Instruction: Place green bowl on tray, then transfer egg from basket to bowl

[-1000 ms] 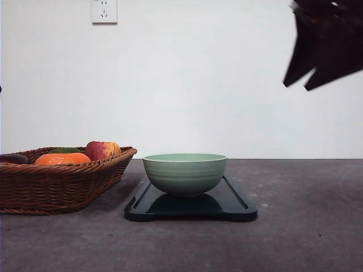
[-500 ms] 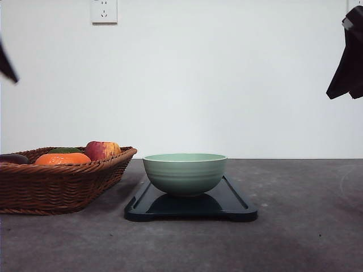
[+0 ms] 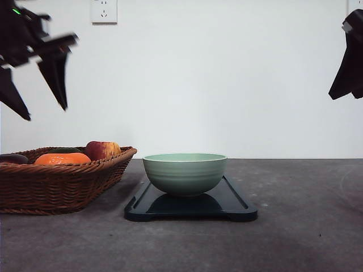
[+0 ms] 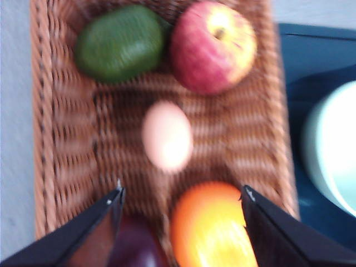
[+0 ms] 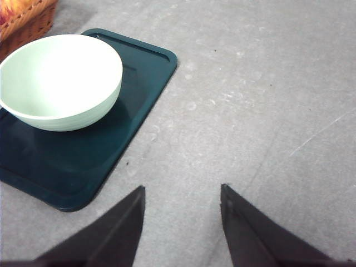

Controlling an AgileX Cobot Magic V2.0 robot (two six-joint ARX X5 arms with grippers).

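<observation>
Front view: green bowl (image 3: 185,173) sits upright on tray (image 3: 190,204), roughly mid-tray, so step 1 looks done. Basket (image 3: 59,178) at 9 o'clock of tray, just beside it, not touching as far as I can tell. Apple (image 3: 102,150) and orange fruit (image 3: 62,158) poke above the rim; egg hidden behind basket wall here. Left pincer (image 3: 37,93) hangs high above basket, fingers spread wide, nothing between them, motion-blurred. Right pincer (image 3: 347,79) at far 3 o'clock edge, cut off by frame; can't tell its state from this view.

Left wrist view: looking down into basket (image 4: 55,139). Egg (image 4: 167,135) lies on the weave mid-basket, clear of its neighbours: green fruit (image 4: 119,43) and apple (image 4: 213,46) on one side, orange fruit (image 4: 211,225) and a dark purple item (image 4: 136,250) on the other, nearer the fingers. Fingertips (image 4: 114,203) wide apart, empty. Whole frame soft w/ blur; purple item too cut off to name.

Right wrist view: right pincer (image 5: 181,197) partly open, empty, over bare surface (image 5: 267,111). Bowl (image 5: 58,78) on tray (image 5: 83,161); bowl interior empty.

Left to do: egg grasp + transfer, i.e. all of step 2.
</observation>
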